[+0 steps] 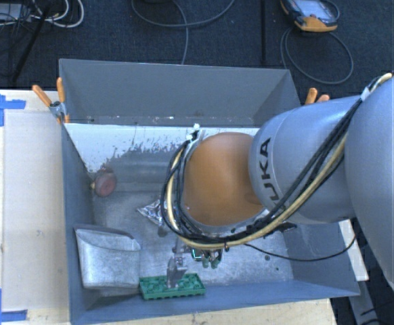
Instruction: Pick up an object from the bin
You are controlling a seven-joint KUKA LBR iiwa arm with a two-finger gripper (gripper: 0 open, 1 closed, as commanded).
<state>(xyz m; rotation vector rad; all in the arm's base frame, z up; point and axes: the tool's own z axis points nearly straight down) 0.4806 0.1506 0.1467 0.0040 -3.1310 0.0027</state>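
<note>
My gripper (177, 273) hangs below the orange wrist cover, low in the bin's front middle. Its tip reaches down onto the top edge of a flat green studded plate (172, 287), which lies on the bin floor by the front wall. A crumpled silvery piece of foil (149, 212) sits just left of the wrist cover, partly hidden by the cables. Nothing shows held in the gripper.
A silvery grey pouch (105, 256) lies in the front left corner, close to the green plate. A small reddish-brown round thing (105, 183) rests against the left wall farther back. The arm and its cover hide the bin's middle and right.
</note>
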